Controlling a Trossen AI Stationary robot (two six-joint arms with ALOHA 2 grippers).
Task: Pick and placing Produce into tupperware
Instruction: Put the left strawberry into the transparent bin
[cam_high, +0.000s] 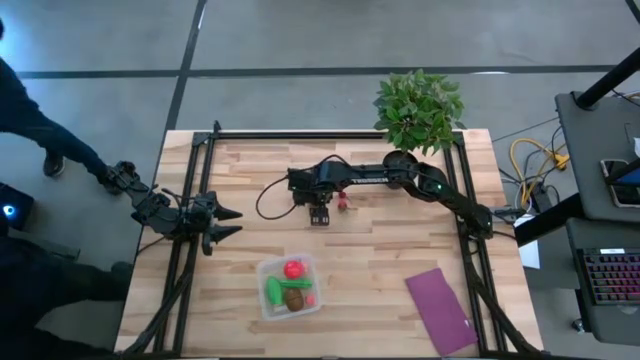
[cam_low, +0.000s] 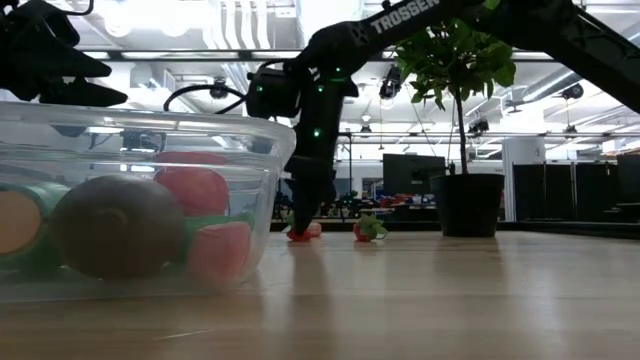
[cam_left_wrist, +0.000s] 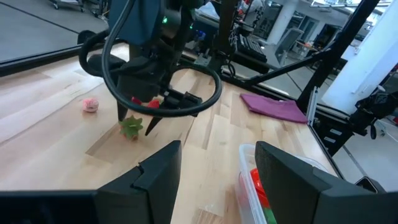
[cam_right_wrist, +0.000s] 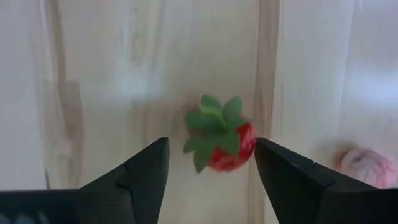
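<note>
Fingers of my right gripper (cam_right_wrist: 210, 165) stand apart, one on each side of a small red toy strawberry with a green leafy cap (cam_right_wrist: 221, 140), which lies on the pale wooden counter (cam_high: 400, 250) and is not clamped. In the high view I see that gripper (cam_high: 319, 216) lowered near the counter's middle, with the strawberry (cam_high: 342, 201) close by it. A small pink bit of produce (cam_right_wrist: 368, 167) lies near the strawberry. My left gripper (cam_high: 228, 222) waits at the counter's left edge, its fingers apart and holding nothing. The clear plastic box with rounded corners (cam_high: 267, 272) sits at the front of the counter, well apart from the strawberry, and already holds a red ball (cam_high: 293, 268), a green oblong piece (cam_high: 273, 290) and a brown oval (cam_high: 294, 298). A flat purple cloth (cam_high: 438, 309) lies to the box's right, and a leafy potted plant (cam_high: 419, 106) stands at the far edge.
</note>
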